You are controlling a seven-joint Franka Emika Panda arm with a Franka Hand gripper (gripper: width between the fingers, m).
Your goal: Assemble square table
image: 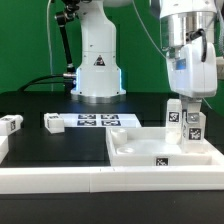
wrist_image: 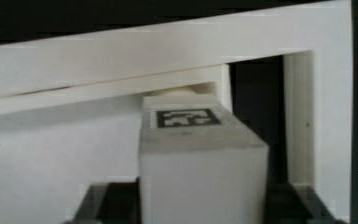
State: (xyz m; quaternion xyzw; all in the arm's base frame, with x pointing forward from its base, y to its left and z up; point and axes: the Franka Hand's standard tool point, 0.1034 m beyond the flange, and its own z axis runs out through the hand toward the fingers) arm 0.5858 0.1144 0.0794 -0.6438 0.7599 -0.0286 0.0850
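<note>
The square tabletop [image: 132, 157] lies recessed face up at the exterior view's right, against the front wall. Two white tagged legs stand at its far right corner area: one leg [image: 173, 112] stands free, and my gripper [image: 189, 102] comes down from above onto the other leg [image: 191, 123]. In the wrist view this leg [wrist_image: 197, 150] fills the gap between my dark fingers [wrist_image: 115, 203], its tag facing the camera, with the tabletop's rim [wrist_image: 87, 62] behind it. My gripper [wrist_image: 202, 208] is shut on this leg. A third leg [image: 10, 124] lies at the far left.
The marker board [image: 90, 121] lies flat in the middle of the black table. The robot's base [image: 97, 65] stands behind it. A long white border wall [image: 90, 182] runs along the front edge.
</note>
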